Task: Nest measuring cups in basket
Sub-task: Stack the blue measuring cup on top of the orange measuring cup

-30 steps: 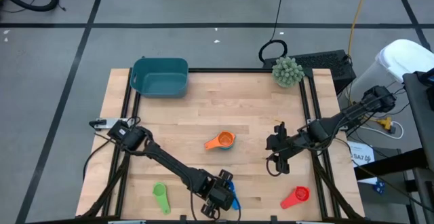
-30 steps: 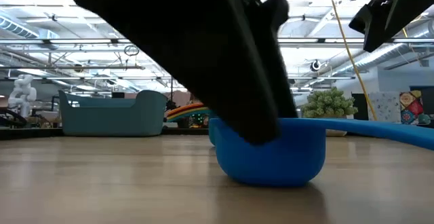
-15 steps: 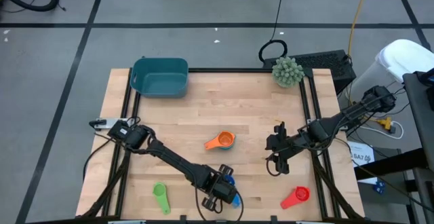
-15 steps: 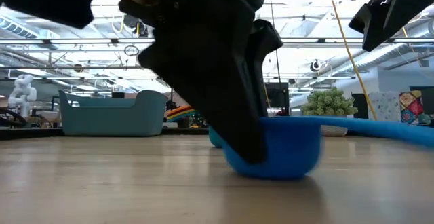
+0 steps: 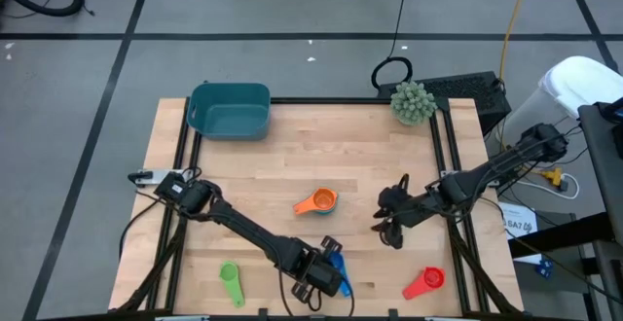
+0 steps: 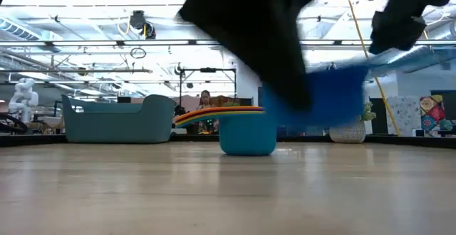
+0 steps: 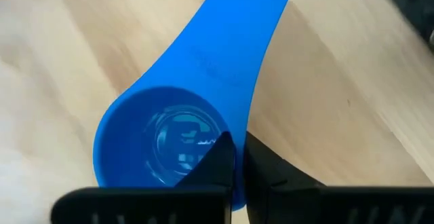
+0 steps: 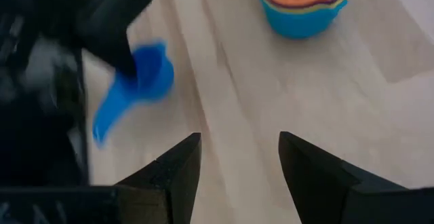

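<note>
Down at the lower middle of the high view, left pincer [image 5: 329, 274] clamped on the rim of the blue measuring cup [image 5: 337, 263], one finger [image 7: 215, 161] inside the bowl and the other outside, handle pointing away from the wrist. Lifted clear of the counter [image 5: 292, 165] in the low view, blue cup [image 6: 335, 96] hanging blurred in the upper right of that frame. Right pincer [image 5: 386, 226] at centre right of the high view, fingers [image 8: 169, 170] spread apart with nothing between them, hovering over bare wood. Near the centre of the high view, a nested stack of cups [image 5: 319, 201], orange on top with light blue at the outside, resting on the counter. Green cup [image 5: 230, 280] at lower left, red cup [image 5: 426, 281] at lower right, both lying alone, well apart from the stack. Teal basket [image 5: 230, 110] at the upper left corner of the counter, no cups visible in it. Spiky green ball plant [image 5: 413, 101] at the upper right corner.
</note>
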